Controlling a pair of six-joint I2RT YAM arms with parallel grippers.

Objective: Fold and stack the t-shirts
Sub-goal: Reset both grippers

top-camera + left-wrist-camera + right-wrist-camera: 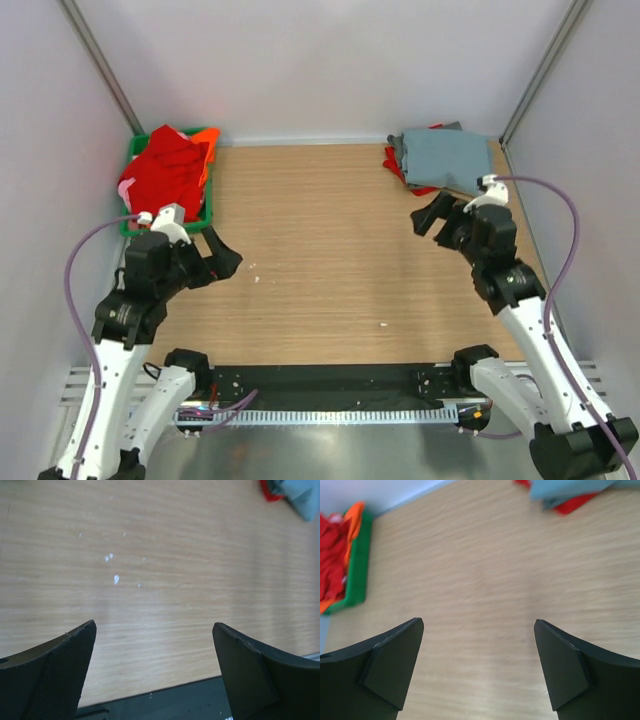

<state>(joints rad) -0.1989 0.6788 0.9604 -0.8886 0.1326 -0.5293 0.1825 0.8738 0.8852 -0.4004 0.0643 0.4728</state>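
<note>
A folded stack lies at the far right of the table: a dusty blue-grey t-shirt (448, 158) on top, a darker grey one and a red one (397, 166) under it. The stack also shows in the right wrist view (570, 489) and the left wrist view (300, 497). Several red and orange t-shirts (165, 172) are heaped in the green crate (135, 150) at the far left, also in the right wrist view (335, 560). My left gripper (225, 262) is open and empty over bare wood. My right gripper (437, 222) is open and empty just in front of the stack.
The wooden table (330, 250) has a few white specks (116, 579) near its middle. White walls close the back and both sides. A black strip (330, 380) runs along the near edge between the arm bases.
</note>
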